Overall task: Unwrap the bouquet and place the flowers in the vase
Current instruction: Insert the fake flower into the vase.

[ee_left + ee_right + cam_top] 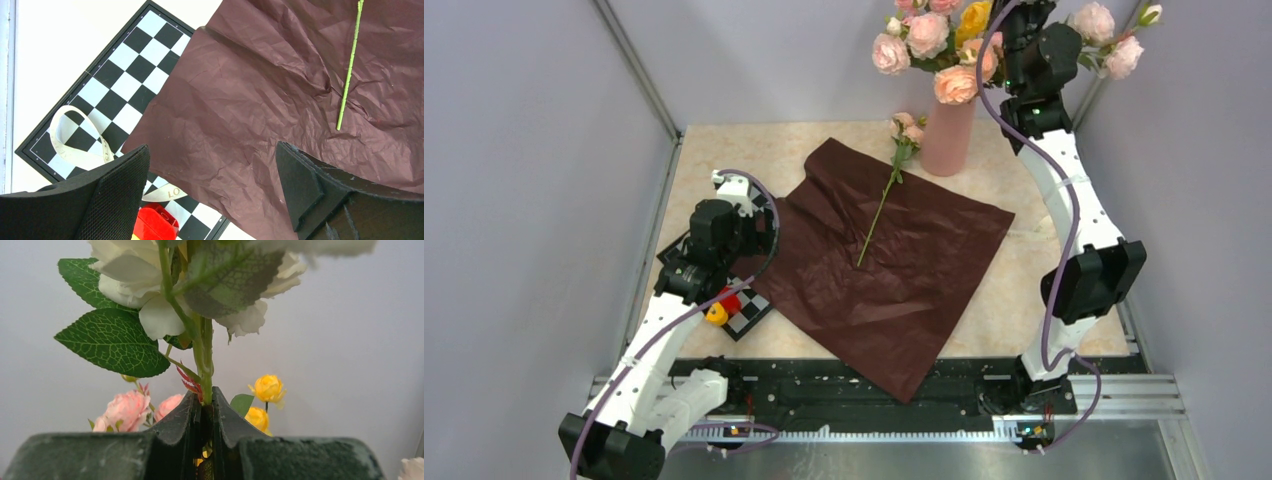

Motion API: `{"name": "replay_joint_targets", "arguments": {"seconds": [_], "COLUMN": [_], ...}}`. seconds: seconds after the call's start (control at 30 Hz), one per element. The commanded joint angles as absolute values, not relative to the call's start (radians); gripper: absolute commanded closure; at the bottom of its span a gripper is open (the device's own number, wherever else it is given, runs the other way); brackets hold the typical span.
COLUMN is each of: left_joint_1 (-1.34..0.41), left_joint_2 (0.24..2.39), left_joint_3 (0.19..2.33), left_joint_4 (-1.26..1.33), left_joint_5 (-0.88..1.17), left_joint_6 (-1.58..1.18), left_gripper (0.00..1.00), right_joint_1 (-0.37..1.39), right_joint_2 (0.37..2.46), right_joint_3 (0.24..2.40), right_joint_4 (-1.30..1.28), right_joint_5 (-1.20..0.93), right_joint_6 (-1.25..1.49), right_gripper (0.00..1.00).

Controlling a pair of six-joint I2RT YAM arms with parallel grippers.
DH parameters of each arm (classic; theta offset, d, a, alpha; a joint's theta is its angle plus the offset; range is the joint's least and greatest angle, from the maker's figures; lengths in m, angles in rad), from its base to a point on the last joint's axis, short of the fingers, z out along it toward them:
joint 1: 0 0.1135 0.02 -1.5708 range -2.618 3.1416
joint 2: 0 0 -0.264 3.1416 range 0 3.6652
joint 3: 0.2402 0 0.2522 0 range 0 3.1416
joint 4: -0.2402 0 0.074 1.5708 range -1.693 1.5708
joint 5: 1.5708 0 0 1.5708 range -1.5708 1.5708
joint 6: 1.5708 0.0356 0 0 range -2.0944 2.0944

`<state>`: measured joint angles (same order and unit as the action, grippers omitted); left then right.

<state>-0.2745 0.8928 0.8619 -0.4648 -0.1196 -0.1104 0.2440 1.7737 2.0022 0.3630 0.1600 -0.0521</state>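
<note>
The bouquet is undone: its dark red paper lies spread flat on the table. One of the flowers lies on the paper, its thin green stem pointing toward me. The salmon-pink vase stands at the back and holds several pink, peach and yellow blooms. My right gripper is raised high beside the vase and shut on a green flower stem with pale blooms. My left gripper hangs open over the paper's left edge, holding nothing.
An open chessboard lies at the left, partly under the paper. On it lie the cream ribbon and a red and yellow toy. Grey walls close in the table on the left, back and right.
</note>
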Motion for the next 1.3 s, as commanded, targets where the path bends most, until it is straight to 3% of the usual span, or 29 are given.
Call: {"name": "replay_joint_targets", "arguments": {"seconds": [0.0, 0.6, 0.9, 1.27], "left_joint_1": [-0.268, -0.268, -0.268, -0.268], "left_joint_2": [0.902, 0.914, 0.916, 0.916], "left_joint_3": [0.859, 0.859, 0.861, 0.861], "left_joint_4": [-0.436, -0.437, -0.437, -0.437], "left_joint_5": [-0.107, -0.109, -0.103, -0.095], "left_joint_6": [-0.122, -0.122, -0.121, -0.125], "left_gripper": [0.01, 0.01, 0.01, 0.01], "right_joint_1": [0.235, 0.230, 0.231, 0.230], "right_joint_2": [1.785, 1.850, 1.791, 1.655], "right_joint_3": [1.950, 1.859, 1.796, 1.634], "right_joint_4": [0.376, 0.385, 0.409, 0.468], "right_joint_5": [0.140, 0.135, 0.130, 0.120], "right_joint_6": [-0.051, -0.031, -0.033, -0.037], "right_gripper": [1.00, 0.99, 0.68, 0.46]}}
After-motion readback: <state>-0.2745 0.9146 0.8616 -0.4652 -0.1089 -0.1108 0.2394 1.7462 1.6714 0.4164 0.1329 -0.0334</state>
